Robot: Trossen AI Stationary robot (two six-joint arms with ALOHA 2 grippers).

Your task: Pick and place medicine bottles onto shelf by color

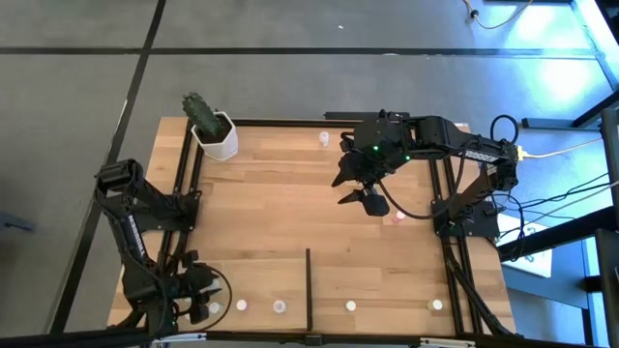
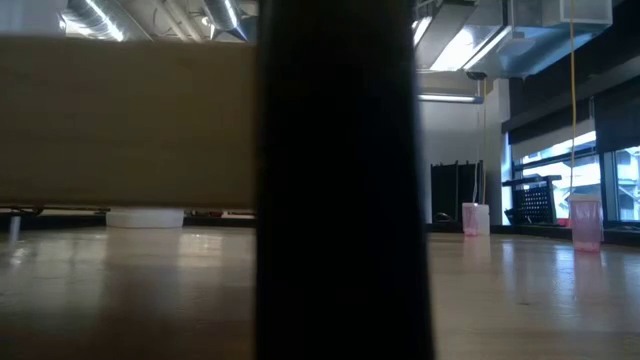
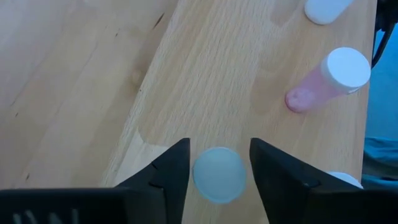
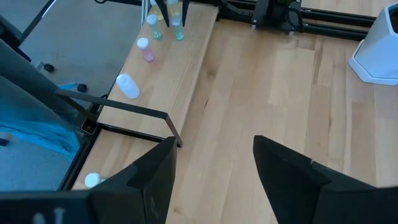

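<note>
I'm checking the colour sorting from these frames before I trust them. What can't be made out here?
- Low view: a dark upright up close blocks the middle; neither arm shows.
- High view: the medicine bottles on the shelf are too small to tell colours.
- Left wrist view: under the pale-capped bottle between the left gripper's jaws, the body is hidden.
- Right wrist view: the cactus pot is cut off.

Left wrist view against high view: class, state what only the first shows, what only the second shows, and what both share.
Only the left wrist view shows that a pale cap sits between the left gripper's open fingers, and that the pink bottle beside it is tinted.

Only the high view shows the right gripper poised over the middle of the table, the cactus pot at the far corner, and the black divider.

Both show the light-wood shelf with white-capped bottles standing on it.
</note>
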